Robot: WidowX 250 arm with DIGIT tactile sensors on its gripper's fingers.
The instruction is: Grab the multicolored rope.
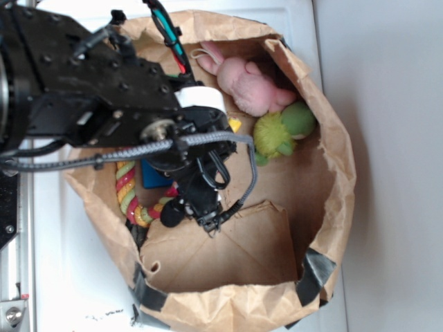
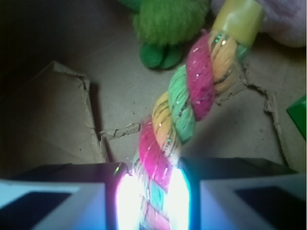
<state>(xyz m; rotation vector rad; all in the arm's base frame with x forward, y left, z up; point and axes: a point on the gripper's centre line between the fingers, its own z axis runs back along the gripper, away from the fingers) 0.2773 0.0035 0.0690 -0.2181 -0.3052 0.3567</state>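
fingers (image 2: 152,201): clamped on the rope, one on each side of it, wrist view makes that pretty clear
rope (image 2: 184,110): red, yellow and pale green twist, runs from between the fingers away toward the toys, inside the paper bag (image 1: 325,228)
blue block (image 1: 156,176): left part of the bag, mostly hidden under the arm
green plush (image 1: 280,131): far right, beside the rope's yellow end
pink bunny (image 1: 242,83): farthest back, touching the green plush

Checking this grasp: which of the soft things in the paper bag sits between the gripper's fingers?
The twisted red, yellow and green rope, clamped by the gripper; the plush toys lie apart.
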